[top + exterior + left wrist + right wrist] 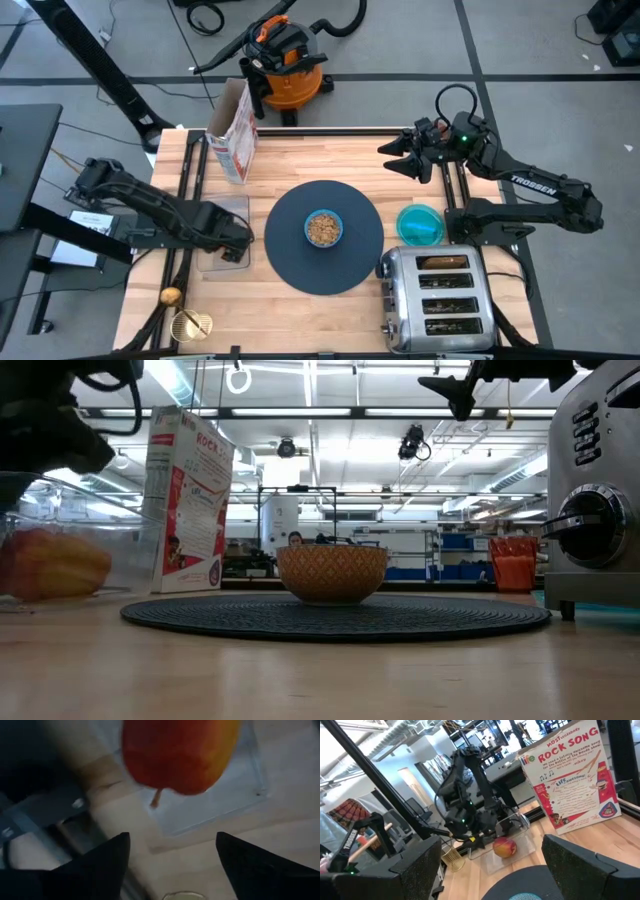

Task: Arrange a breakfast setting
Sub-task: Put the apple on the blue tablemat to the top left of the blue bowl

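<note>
Mat (325, 237): one, bearing one bowl (323, 228)
Apple (177, 752): one
Dish (419, 224): one
Left gripper (172, 855): released above apple
Right gripper (400, 158): released, raised

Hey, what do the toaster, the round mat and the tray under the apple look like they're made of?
Toaster: polished metal, likely steel, judging by its mirror-like shine. Round mat: dark slate-blue woven fibre or vinyl, judging by the ribbed texture in the low view; which one is unclear. Tray under the apple: clear plastic or acrylic, see-through with glinting edges.
</note>
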`<act>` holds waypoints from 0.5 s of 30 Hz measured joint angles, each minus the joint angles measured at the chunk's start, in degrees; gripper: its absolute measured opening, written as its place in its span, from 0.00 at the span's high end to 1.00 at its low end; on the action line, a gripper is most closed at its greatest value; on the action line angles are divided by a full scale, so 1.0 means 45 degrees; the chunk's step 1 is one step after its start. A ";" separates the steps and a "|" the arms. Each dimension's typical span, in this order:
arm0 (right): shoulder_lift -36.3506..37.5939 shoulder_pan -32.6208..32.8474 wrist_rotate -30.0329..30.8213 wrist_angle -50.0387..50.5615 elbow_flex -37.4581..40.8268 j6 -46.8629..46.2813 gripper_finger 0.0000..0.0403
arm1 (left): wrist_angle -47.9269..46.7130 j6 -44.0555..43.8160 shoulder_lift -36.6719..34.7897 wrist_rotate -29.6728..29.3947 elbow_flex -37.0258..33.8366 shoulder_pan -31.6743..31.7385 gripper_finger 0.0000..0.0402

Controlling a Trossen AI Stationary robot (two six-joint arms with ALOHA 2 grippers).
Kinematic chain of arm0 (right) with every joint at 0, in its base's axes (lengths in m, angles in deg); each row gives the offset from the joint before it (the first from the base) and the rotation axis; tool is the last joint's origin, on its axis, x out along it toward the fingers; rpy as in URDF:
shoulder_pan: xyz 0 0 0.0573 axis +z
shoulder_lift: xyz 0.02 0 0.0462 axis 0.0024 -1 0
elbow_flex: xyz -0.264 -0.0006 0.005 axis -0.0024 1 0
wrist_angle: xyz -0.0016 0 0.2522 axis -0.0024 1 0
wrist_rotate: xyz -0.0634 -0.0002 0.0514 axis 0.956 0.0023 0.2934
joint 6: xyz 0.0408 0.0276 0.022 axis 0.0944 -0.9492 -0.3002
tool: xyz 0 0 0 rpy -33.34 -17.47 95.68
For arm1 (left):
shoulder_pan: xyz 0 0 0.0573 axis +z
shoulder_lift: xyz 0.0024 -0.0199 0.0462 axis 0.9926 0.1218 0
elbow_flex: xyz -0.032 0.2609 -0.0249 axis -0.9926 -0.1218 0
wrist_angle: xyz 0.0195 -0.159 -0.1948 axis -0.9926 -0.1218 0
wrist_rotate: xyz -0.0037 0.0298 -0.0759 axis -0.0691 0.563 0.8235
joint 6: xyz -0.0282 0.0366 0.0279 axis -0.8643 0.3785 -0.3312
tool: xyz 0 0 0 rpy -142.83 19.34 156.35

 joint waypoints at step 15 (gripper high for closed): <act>0.0000 0.0006 0.0134 -0.0003 0.0000 -0.0049 0.14 | 0.0957 0.2883 0.0000 -0.0724 -0.1380 0.0903 0.52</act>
